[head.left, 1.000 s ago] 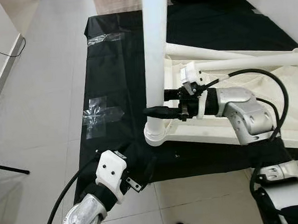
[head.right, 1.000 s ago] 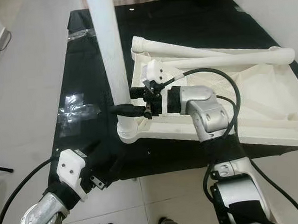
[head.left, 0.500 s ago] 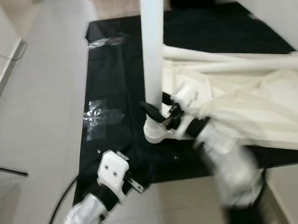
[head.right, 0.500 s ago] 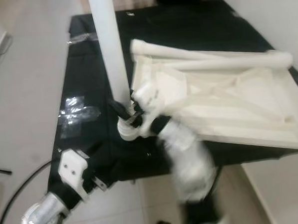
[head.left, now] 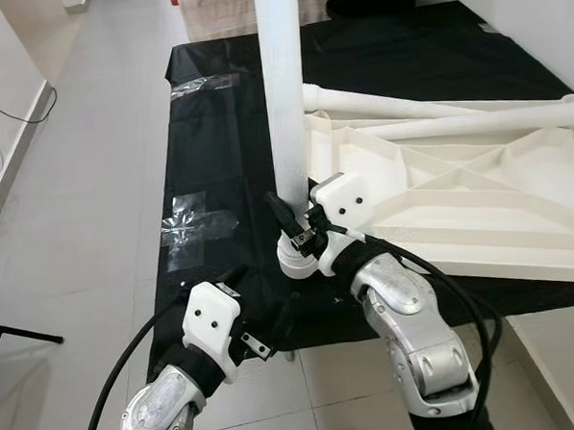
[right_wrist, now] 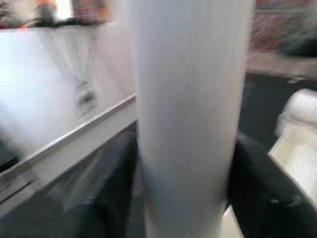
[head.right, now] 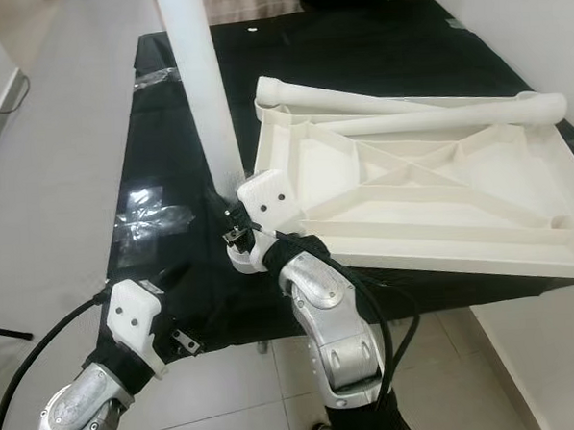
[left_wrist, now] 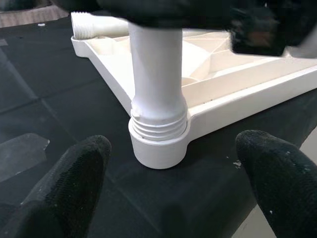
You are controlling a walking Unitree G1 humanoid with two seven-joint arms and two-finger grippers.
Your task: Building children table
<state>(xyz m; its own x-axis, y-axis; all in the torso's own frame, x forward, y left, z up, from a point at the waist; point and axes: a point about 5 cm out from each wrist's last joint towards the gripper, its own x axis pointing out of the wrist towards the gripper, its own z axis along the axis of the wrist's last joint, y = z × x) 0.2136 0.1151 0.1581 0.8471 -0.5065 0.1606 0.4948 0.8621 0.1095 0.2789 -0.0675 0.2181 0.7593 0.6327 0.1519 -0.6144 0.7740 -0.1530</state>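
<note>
While the upright white plastic table leg (head.left: 284,90) stands threaded in the overturned white ribbed tabletop (head.left: 459,196) corner socket at your 12 o'clock, right gripper (head.left: 289,223) grasps its base; left gripper (left_wrist: 173,178) gapes, empty. Rigid, light, smooth: grip low.

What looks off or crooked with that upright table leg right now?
The upright leg is not fully seated: thread ridges still show above the corner socket. The right pincer straddles its base.
</note>
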